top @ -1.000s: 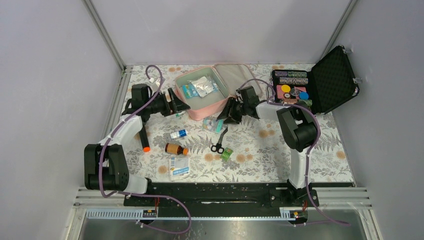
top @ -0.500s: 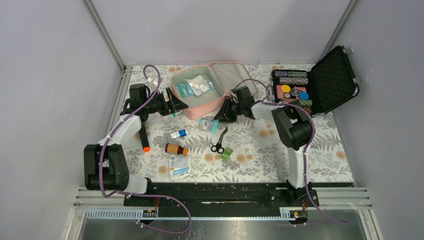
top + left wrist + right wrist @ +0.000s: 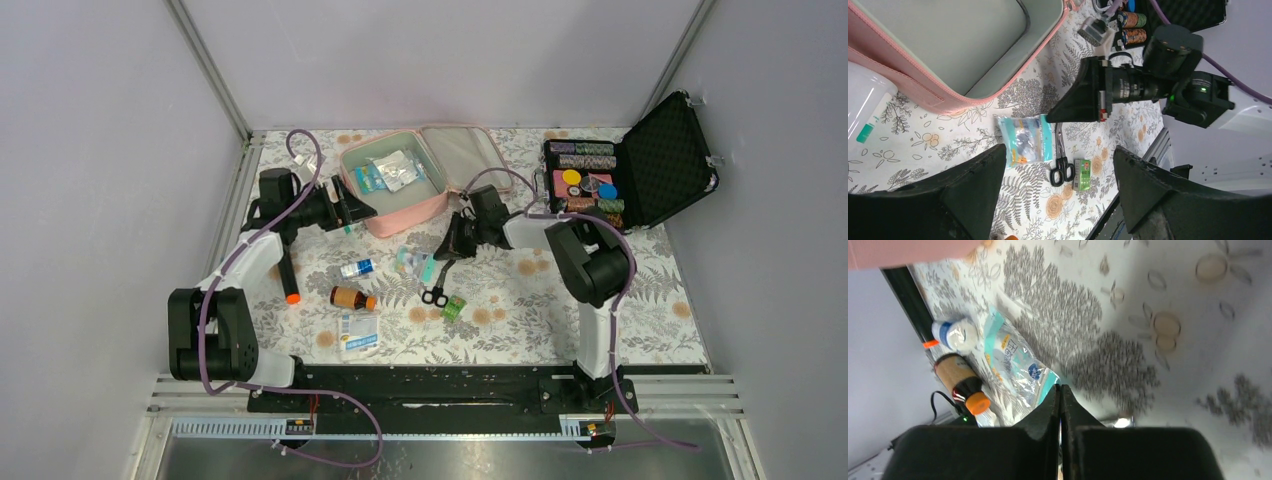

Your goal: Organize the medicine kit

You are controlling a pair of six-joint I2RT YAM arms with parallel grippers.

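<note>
Right pincer (image 3: pixel 442 252) clenched at sachet (image 3: pixel 417 263) edge

Tips pressed together, touching the clear sachet's teal corner on the tabletop (image 3: pixel 520 300); could not tell if pinched. Left pincer (image 3: pixel 347 212) released, jaws wide. Medicine kit (image 3: pixel 402 213) open, just beside the left pincer, beyond the right one

Pink medicine kit (image 3: pixel 402 214) looks soft cloth; sachet (image 3: pixel 1018 367) glossy plastic; tablecloth (image 3: pixel 520 300) matt, probably fabric.
</note>
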